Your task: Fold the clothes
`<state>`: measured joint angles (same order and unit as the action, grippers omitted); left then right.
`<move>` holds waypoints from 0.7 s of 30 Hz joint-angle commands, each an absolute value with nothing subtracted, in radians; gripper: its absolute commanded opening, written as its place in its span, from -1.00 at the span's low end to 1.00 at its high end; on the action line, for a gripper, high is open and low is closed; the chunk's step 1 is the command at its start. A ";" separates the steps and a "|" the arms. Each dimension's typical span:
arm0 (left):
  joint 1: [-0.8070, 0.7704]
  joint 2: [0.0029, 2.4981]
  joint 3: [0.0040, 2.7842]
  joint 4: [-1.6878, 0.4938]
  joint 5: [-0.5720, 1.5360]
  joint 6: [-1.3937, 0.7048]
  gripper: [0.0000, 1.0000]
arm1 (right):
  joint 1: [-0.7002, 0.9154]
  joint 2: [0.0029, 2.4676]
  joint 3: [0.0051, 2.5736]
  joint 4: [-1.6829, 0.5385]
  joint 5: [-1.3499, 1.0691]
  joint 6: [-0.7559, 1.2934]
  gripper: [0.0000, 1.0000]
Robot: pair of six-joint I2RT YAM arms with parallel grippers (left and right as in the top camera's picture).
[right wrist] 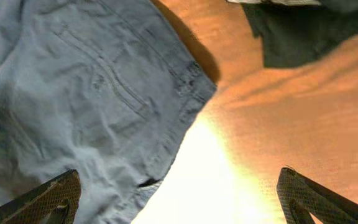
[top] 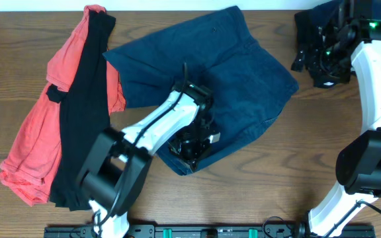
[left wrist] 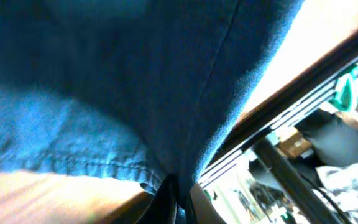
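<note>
Dark blue denim shorts [top: 207,79] lie spread on the table centre, with their near corner folded under at the front. My left gripper [top: 192,147] sits at that near corner and is shut on the denim hem [left wrist: 185,168], which fills the left wrist view. My right gripper [top: 313,63] is open and empty at the far right, above the table beside the shorts' right edge [right wrist: 104,99]. A red garment [top: 45,125] and a black garment [top: 84,112] lie overlapped at the left.
A dark folded garment [top: 309,20] lies at the far right corner, also in the right wrist view [right wrist: 303,31]. Bare wood table [top: 276,172] shows in front and right of the shorts. A black rail [top: 197,231] runs along the near edge.
</note>
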<state>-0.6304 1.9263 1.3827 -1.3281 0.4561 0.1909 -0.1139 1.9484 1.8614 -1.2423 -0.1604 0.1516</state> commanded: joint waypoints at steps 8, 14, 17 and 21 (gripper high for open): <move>-0.625 1.840 1.370 -1.323 0.184 -0.077 -0.87 | -0.121 1.950 1.760 -1.279 -0.134 0.190 0.80; -0.616 1.840 1.340 -1.296 0.050 -0.221 -0.88 | -0.122 1.950 1.622 -1.178 -0.135 0.216 0.54; -0.603 1.840 1.340 -1.296 -0.035 -0.297 -0.88 | -0.121 1.950 1.561 -1.071 -0.134 0.217 0.28; -0.576 1.840 1.340 -1.285 -0.058 -0.321 -0.88 | -0.117 1.950 1.483 -0.941 -0.136 0.249 0.12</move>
<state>-0.5968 1.8458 1.3491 -1.2839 0.0227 -0.2508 -0.1211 1.9484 1.5249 -0.9768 -0.1390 0.2150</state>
